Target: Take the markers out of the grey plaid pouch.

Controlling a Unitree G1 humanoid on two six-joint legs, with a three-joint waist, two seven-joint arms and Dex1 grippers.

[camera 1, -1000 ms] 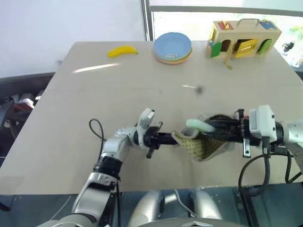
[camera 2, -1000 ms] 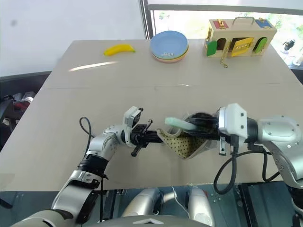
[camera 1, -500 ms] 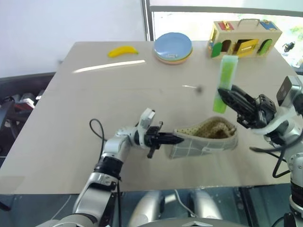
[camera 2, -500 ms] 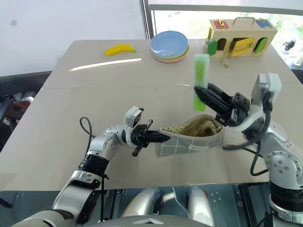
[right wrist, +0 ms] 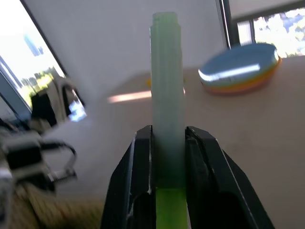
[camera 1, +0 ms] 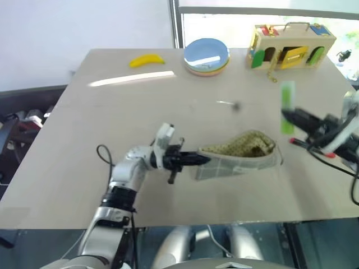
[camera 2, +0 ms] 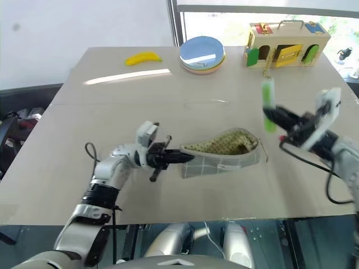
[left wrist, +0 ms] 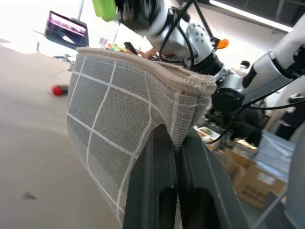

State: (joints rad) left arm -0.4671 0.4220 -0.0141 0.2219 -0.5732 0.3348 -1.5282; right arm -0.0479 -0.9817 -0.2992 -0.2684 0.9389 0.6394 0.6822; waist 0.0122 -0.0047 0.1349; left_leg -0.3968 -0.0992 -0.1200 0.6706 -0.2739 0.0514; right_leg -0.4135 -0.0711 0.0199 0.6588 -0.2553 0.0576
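Observation:
The grey plaid pouch is held upright, its mouth gaping and the dotted olive lining showing. My left gripper is shut on the pouch's left end; in the left wrist view the fingers pinch the plaid fabric. To the right of the pouch and above the table, my right gripper is shut on the lime green marker, which stands upright. In the right wrist view the marker rises between the two fingers. The pouch's inside is partly hidden, so I see no other marker.
At the table's far side lie a yellow banana, a stack of plates and a wooden toy box. The tan table runs bare between them and the pouch. A small red-tipped thing shows beyond the pouch; I cannot tell what it is.
My right gripper drew the green marker out of the pouch, lifted it and swung it off to the right. The pouch stayed open. My left gripper kept its hold.

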